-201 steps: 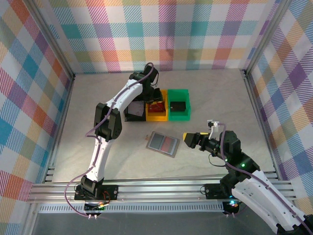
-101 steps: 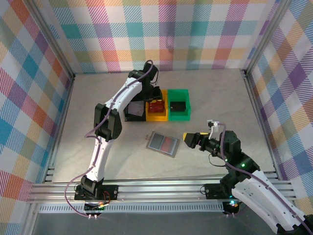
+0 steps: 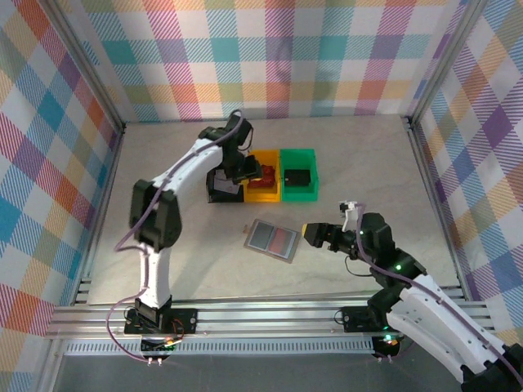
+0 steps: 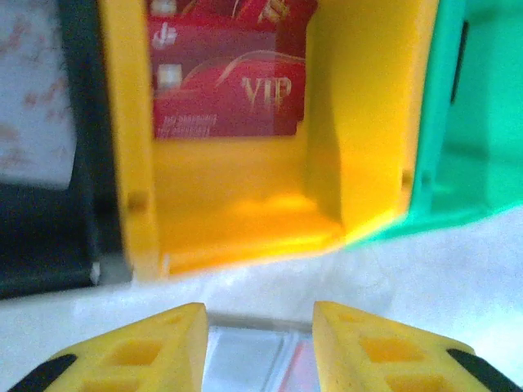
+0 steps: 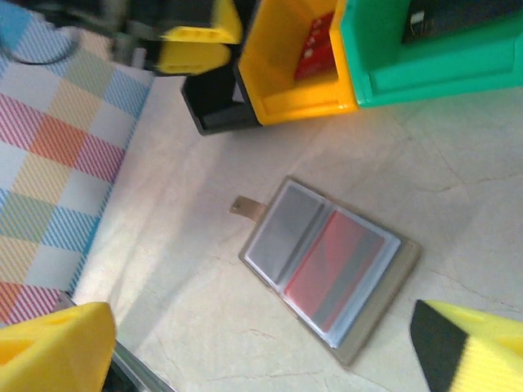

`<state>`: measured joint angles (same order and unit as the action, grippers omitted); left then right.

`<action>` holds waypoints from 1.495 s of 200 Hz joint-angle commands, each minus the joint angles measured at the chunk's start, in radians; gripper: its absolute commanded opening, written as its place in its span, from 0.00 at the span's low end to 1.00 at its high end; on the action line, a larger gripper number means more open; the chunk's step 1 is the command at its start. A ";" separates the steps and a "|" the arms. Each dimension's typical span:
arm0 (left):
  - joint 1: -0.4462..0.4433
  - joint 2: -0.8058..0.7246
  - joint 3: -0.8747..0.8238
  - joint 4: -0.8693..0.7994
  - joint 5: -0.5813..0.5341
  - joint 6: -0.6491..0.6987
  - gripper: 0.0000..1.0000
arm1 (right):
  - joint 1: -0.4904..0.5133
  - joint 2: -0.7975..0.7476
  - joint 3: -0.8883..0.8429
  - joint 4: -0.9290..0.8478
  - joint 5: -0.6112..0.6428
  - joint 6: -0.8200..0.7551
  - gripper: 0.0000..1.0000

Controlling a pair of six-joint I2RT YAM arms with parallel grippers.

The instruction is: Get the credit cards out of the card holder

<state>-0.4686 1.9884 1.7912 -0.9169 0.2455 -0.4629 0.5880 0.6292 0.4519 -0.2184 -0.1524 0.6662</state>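
Yellow bin [image 3: 263,195] sits on the table [image 3: 368,163] in a row of three: black bin [image 3: 222,194] touching its left side, green bin [image 3: 298,193] touching its right. Red VIP cards [image 4: 229,90] lie inside the yellow bin toward its far end; near end of its floor bare. A dark card [image 3: 296,175] lies in the green bin. Card holder [image 5: 327,265] lies on the table on the near side of the yellow bin, a little apart from it, opened flat and skewed to the bin row, small tab sticking out at its left end. Both pockets filled: grey card [image 5: 286,233] in the left panel, red card [image 5: 339,269] in the right. Left claw [image 4: 260,347] hangs over the near edge of the yellow bin, fingers partly apart, nothing between them. Right claw [image 5: 261,347] hovers to the right of the card holder, nearer than the green bin, spread wide and empty, not touching the holder.
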 commanded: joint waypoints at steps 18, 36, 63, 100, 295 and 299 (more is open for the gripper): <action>-0.019 -0.288 -0.350 0.217 0.025 -0.114 0.43 | -0.007 0.203 0.103 -0.059 -0.044 0.002 0.77; -0.050 -0.359 -0.468 0.269 0.030 -0.144 0.44 | -0.007 0.333 0.147 -0.054 -0.124 0.009 0.66; -0.132 -0.422 -0.579 0.310 -0.008 -0.169 0.45 | -0.007 0.487 0.194 -0.025 -0.206 0.048 0.46; -0.224 -0.465 -0.716 0.372 -0.067 -0.230 0.47 | -0.007 0.591 0.221 -0.024 -0.189 0.082 0.44; -0.287 -0.319 -0.837 0.503 -0.139 -0.329 0.48 | -0.004 0.863 0.279 0.043 -0.190 0.130 0.32; -0.289 -0.315 -0.836 0.501 -0.138 -0.330 0.48 | -0.003 0.865 0.278 0.045 -0.190 0.131 0.31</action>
<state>-0.7471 1.6436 0.9207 -0.4049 0.1184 -0.7902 0.5873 1.4738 0.7094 -0.1970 -0.3313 0.7841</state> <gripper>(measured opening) 0.475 0.325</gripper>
